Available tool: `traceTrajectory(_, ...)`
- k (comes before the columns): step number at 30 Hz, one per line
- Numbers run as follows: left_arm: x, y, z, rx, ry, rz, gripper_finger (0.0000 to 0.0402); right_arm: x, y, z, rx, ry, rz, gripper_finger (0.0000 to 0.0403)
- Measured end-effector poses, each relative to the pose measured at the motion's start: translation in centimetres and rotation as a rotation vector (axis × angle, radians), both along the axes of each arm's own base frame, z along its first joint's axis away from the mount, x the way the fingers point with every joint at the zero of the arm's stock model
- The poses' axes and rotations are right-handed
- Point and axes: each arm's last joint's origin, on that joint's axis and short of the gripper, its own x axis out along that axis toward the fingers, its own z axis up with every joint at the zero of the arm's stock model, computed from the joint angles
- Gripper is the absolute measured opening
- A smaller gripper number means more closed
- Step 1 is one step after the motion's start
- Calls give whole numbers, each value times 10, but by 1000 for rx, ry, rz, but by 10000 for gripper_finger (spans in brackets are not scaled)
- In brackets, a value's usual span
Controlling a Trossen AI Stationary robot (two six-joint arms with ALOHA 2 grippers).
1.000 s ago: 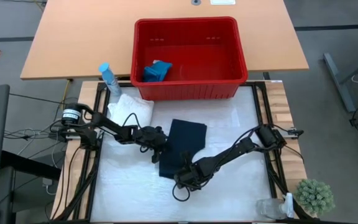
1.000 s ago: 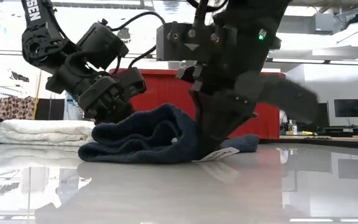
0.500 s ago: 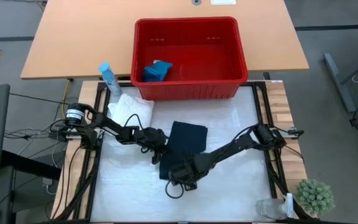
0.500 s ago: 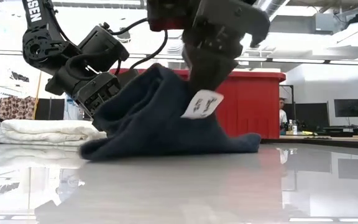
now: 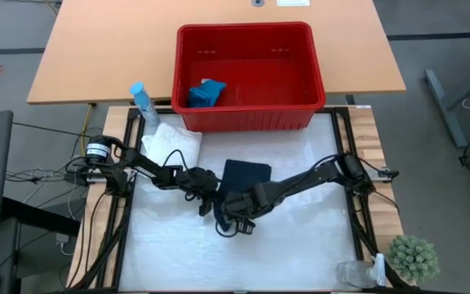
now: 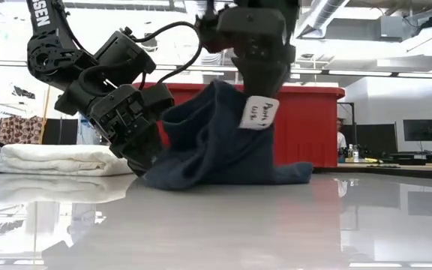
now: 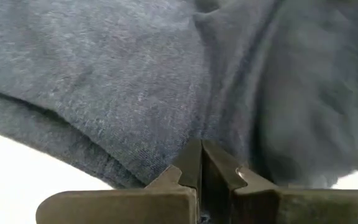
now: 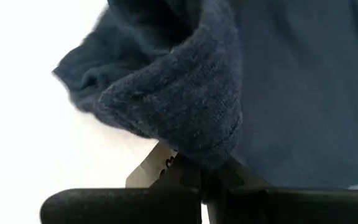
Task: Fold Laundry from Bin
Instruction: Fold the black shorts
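Note:
The dark navy cloth (image 5: 246,178) lies at mid-table, its near end raised into a peak (image 6: 217,94) and its far part flat on the table. My right gripper (image 5: 239,211) is shut on that peak, beside a white tag (image 6: 259,112). At the cloth's left edge my left gripper (image 6: 145,160) is shut low at the table. A folded white cloth (image 5: 172,145) rests flat on the table at the far left. Inside the red bin (image 5: 300,114) sits a small teal item (image 5: 206,92). My left gripper has the navy cloth's left edge (image 7: 188,134) at its shut fingertips, coming in slanting down from the table's left. That edge stays down at the table. One layer or several, I cannot tell. My right gripper pinches a thick folded rim of the navy cloth (image 8: 219,140) next to the white tag (image 8: 157,167), from above with fingers pointing steeply down. The pinched end is lifted clear and the cloth hangs slack from it down to the table (image 6: 276,176).
A blue-capped spray bottle (image 5: 143,104) stands beside the bin's left near corner. A small green plant (image 5: 413,257) and a clear object (image 5: 353,273) sit at the near right corner. Bare white table surface lies near and right of the cloth.
My right gripper has risen and gone toward the far edge while rolling, drawing the navy cloth's near end up off the table into a peak; the cloth's far part has stayed flat. My left gripper has stayed at the cloth's left edge.

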Motion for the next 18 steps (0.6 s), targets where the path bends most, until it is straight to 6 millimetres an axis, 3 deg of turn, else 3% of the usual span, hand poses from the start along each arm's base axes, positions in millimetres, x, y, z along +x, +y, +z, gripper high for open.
traceTrajectory(12,0,-8,0,-70,13,-21,0,-5,-26,-1,-5,87,-190,21)
traceTrajectory(18,0,-10,2,-193,32,-7,0,-6,-47,-1,-26,126,-264,21)
